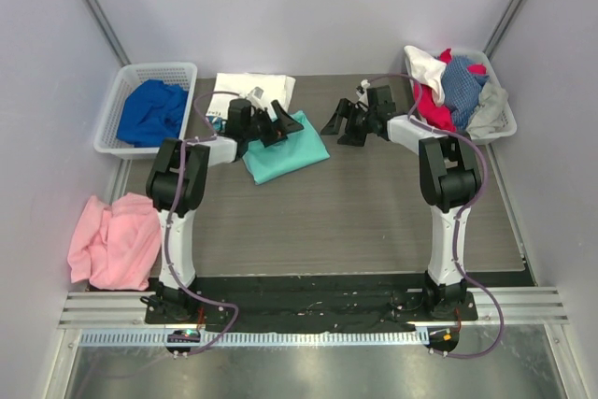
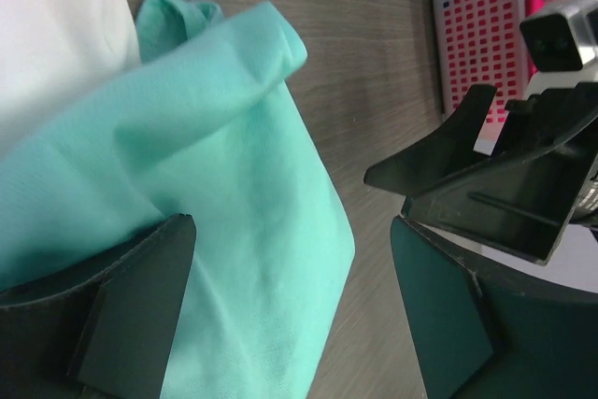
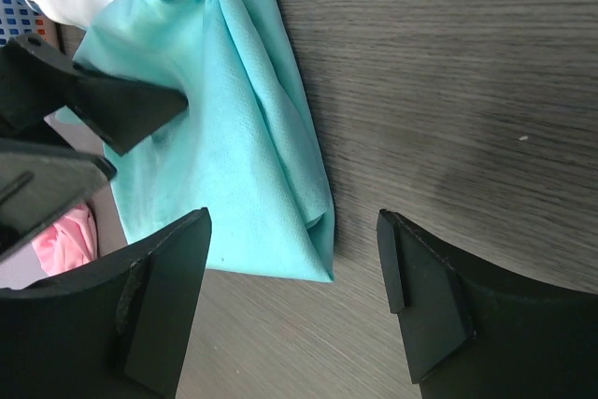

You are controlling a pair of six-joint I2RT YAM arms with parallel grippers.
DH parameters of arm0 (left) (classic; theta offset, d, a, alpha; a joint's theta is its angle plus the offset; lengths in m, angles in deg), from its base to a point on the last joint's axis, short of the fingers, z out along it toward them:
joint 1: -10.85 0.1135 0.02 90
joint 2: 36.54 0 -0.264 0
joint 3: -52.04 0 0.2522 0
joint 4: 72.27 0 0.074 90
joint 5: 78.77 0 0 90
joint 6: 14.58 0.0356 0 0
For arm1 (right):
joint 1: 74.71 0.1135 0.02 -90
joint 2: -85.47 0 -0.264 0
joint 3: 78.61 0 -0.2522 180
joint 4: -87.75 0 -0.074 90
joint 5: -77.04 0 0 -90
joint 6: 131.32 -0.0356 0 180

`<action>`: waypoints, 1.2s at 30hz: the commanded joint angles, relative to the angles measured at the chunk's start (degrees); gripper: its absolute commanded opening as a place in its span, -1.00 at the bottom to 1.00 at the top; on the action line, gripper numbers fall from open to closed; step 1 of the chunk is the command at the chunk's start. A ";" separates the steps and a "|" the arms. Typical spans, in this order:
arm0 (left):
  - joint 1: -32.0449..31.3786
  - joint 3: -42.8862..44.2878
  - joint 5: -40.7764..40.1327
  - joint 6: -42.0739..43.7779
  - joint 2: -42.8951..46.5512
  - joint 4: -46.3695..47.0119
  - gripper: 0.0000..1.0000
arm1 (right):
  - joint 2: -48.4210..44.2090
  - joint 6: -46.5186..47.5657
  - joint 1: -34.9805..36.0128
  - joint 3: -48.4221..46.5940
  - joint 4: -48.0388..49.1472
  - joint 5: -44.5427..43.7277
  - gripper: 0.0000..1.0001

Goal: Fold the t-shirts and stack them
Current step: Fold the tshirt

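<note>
Left gripper [image 1: 279, 124] at far edge of folded mint-green t-shirt [image 1: 286, 156], fingers apart. Right gripper [image 1: 343, 126] over bare table [image 1: 374, 217], fingers apart.

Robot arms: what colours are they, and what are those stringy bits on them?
The left arm and right arm are white tubes with chunky black joints. A purple cable loops down each one to its base. The left gripper and right gripper are matte black, each with two flat, wedge-shaped fingers.
</note>
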 commanded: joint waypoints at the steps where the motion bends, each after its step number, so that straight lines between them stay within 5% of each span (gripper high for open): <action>1: 4.13 4.12 4.75 -3.31 -2.15 9.06 0.80 | -3.36 -0.20 -0.16 -0.49 3.22 0.76 0.60; 18: 11.70 8.07 8.89 -6.66 -5.15 12.33 0.76 | -3.10 -0.46 -0.16 -1.54 3.31 0.68 0.60; 28: 11.61 2.64 5.82 -1.66 10.67 4.86 0.78 | -0.04 3.22 2.74 -16.47 -1.26 -0.12 0.63; 36: 10.29 -9.93 1.77 0.99 21.65 1.51 0.79 | 7.18 -0.28 7.57 -22.20 4.44 9.28 0.65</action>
